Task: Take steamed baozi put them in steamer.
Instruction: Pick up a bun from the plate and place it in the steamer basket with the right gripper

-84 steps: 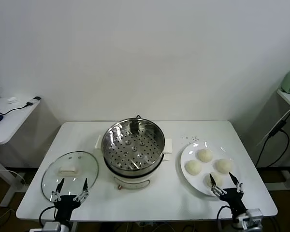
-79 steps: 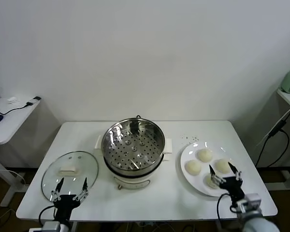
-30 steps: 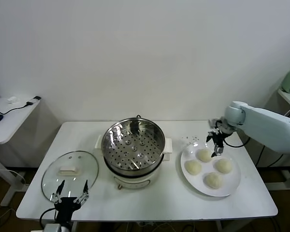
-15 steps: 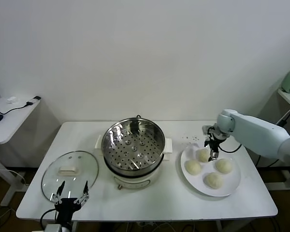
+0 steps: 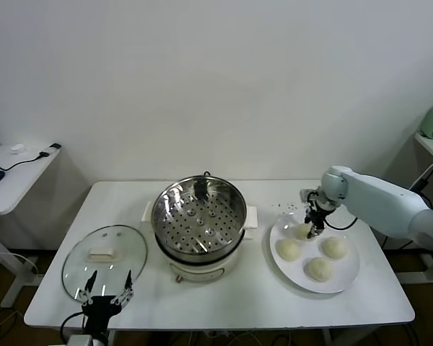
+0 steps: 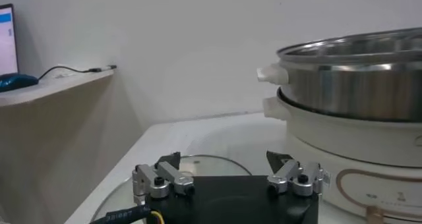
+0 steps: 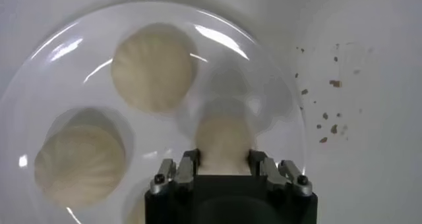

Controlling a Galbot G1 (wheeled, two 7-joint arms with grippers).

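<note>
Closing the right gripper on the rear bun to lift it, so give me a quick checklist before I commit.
1. Right gripper straddles the rear bun, one finger on each side: ok.
2. Fingers closed on that bun: not yet, they are about half shut and still closing.
3. Neighbouring buns stand apart from the fingers: ok.
4. Steamer is uncovered, tray bare of buns, lid lying on the table to its left: ok.
5. Left gripper waits at the table's front edge near the lid, away from the carry path: ok.
6. Fingers low enough on the bun for a firm hold: cannot tell.
</note>
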